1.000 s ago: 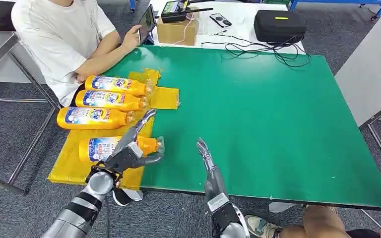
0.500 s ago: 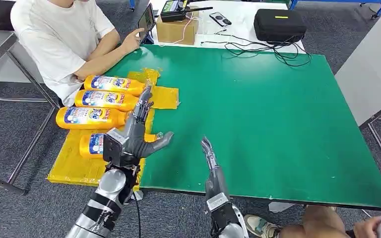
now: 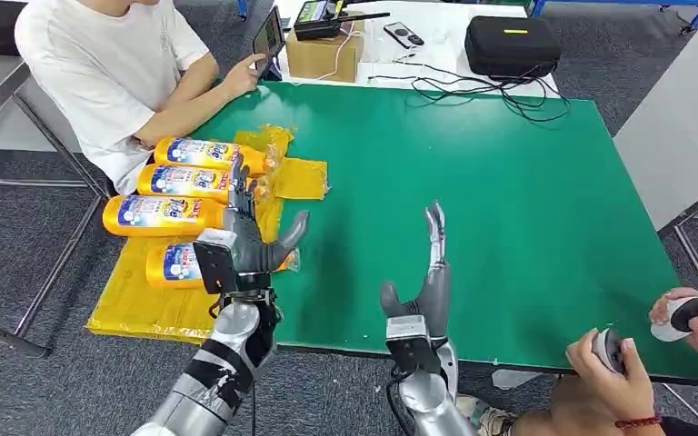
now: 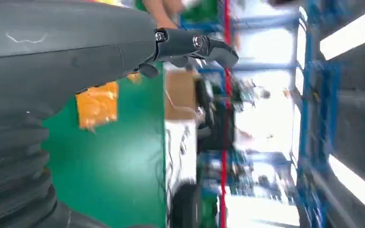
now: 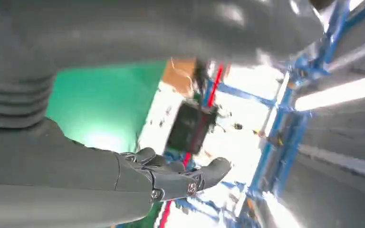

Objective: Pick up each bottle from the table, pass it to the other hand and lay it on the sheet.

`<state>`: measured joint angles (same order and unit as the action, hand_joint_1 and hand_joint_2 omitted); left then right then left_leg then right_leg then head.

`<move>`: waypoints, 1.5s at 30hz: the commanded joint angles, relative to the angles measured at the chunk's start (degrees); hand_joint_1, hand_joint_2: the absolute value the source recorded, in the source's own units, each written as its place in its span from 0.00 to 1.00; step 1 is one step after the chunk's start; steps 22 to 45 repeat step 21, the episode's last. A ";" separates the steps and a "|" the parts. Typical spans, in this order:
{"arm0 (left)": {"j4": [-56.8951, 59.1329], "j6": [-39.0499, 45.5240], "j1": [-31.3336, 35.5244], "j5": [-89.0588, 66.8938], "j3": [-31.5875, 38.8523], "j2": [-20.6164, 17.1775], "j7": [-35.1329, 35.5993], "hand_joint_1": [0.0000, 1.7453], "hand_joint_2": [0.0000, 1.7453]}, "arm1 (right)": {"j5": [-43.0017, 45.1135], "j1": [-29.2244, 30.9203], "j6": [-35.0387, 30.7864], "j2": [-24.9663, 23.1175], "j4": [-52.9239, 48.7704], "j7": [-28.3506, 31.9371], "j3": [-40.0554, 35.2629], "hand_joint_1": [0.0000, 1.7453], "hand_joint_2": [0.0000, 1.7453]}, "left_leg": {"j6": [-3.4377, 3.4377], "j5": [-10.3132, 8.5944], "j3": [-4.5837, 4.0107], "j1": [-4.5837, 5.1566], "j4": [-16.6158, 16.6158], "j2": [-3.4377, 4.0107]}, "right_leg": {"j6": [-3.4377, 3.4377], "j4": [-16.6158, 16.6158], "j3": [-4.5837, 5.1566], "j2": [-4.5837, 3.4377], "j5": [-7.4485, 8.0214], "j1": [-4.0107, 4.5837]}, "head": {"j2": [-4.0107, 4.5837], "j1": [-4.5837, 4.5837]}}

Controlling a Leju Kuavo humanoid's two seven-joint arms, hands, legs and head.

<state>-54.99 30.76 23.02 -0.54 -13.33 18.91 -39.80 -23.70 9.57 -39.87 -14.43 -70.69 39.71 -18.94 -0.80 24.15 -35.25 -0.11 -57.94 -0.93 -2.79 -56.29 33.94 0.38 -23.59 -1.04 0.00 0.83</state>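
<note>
Bottles are laid on their sides in a row on the yellow sheet at the left edge of the green desk: the farthest bottle, a second bottle just nearer, a third bottle and the nearest bottle, partly hidden behind the left hand. All four are orange-yellow with blue and white labels, and their caps are turned toward the middle of the desk.

The left hand is raised above the near part of the sheet, fingers spread upward and thumb out to the side, with nothing held in it. The right hand is lifted over the near edge of the desk, well apart from the bottles, fingers extended and likewise empty.

A crumpled fold of yellow sheet is seen beside the bottle caps. At the far left a person in a white shirt is seated with a tablet held up. Beyond the desk a cardboard box, a black case and loose cables are placed on a white table. At the near right corner two controllers are held in another person's hands.
</note>
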 commanded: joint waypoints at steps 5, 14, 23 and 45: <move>9.43 9.24 2.92 -4.29 1.26 1.09 -0.20 0.00 1.00 | -3.04 3.19 -0.13 -4.93 5.75 0.29 14.48 0.00 1.00 | 0.05 0.15 0.31 -0.03 0.06 0.14 | 0.12 0.09 -0.34 -0.08 -0.11 0.04 | 0.00 0.00; 6.23 9.24 0.19 -7.96 3.48 1.09 -0.20 0.00 1.00 | -8.33 1.98 -0.13 -3.75 6.38 0.29 7.86 0.00 1.00 | 0.07 0.16 0.22 -0.05 0.06 0.28 | 0.14 0.09 -0.22 -0.20 -0.06 0.07 | 0.00 0.00; 4.15 9.24 -0.61 -14.83 4.53 1.09 -0.20 0.00 1.00 | -2.33 2.50 -0.13 -3.77 7.77 0.29 7.83 0.00 1.00 | 0.03 0.11 0.07 -0.04 0.02 0.11 | 0.09 0.05 -0.10 -0.07 -0.07 0.04 | 0.00 -0.02; 4.15 9.24 -0.61 -14.83 4.53 1.09 -0.20 0.00 1.00 | -2.33 2.50 -0.13 -3.77 7.77 0.29 7.83 0.00 1.00 | 0.03 0.11 0.07 -0.04 0.02 0.11 | 0.09 0.05 -0.10 -0.07 -0.07 0.04 | 0.00 -0.02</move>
